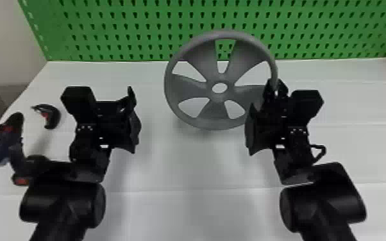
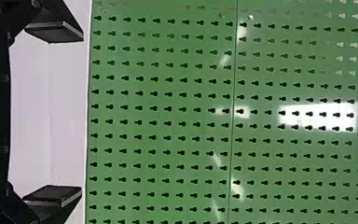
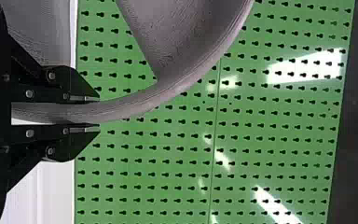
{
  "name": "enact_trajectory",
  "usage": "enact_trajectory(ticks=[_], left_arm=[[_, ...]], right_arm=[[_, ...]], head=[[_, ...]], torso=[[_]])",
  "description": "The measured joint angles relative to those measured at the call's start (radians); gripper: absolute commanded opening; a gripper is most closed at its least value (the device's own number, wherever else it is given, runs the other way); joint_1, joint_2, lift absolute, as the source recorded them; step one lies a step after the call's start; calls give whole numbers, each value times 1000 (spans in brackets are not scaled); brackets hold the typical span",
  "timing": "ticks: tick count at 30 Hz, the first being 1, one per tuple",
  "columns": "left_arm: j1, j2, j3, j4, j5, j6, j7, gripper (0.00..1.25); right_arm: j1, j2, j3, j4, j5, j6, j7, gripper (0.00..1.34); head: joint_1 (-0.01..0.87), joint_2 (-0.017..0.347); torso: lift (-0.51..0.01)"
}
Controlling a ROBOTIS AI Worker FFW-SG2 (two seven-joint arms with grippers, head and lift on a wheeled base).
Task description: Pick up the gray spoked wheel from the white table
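Observation:
My right gripper (image 1: 274, 89) is shut on the right side of the gray spoked wheel (image 1: 186, 86) in the head view. The wheel stands tilted up, spokes toward me, with a soft shadow below its lower rim; I cannot tell whether that rim touches the white table (image 1: 182, 170). The right wrist view has the wheel's curved rim (image 3: 168, 91) running between both fingers of the right gripper (image 3: 98, 112). To the left of the wheel, well apart from it, my left gripper (image 1: 118, 104) holds nothing; the left wrist view shows the left gripper (image 2: 81, 113) wide open.
A green pegboard (image 1: 121, 32) rises along the table's back edge, behind the wheel. At the far left lie a dark blue and black power tool (image 1: 0, 145) and a small curved black-and-red item (image 1: 53, 117), both left of the left gripper.

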Motion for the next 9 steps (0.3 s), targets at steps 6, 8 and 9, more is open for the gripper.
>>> enact_trajectory(ticks=[6, 8, 9], left_arm=[[0, 0, -1, 0, 1, 0, 0, 1120], [0, 0, -1, 0, 1, 0, 0, 1120], [0, 0, -1, 0, 1, 0, 0, 1120]], right_arm=[[-3, -1, 1, 0, 0, 5, 0, 178], [-4, -2, 2, 0, 0, 6, 0, 178], [-4, -3, 2, 0, 0, 7, 0, 178]], head=[[767, 35], [767, 35], [767, 35]], torso=[[-107], [-107], [-107]])
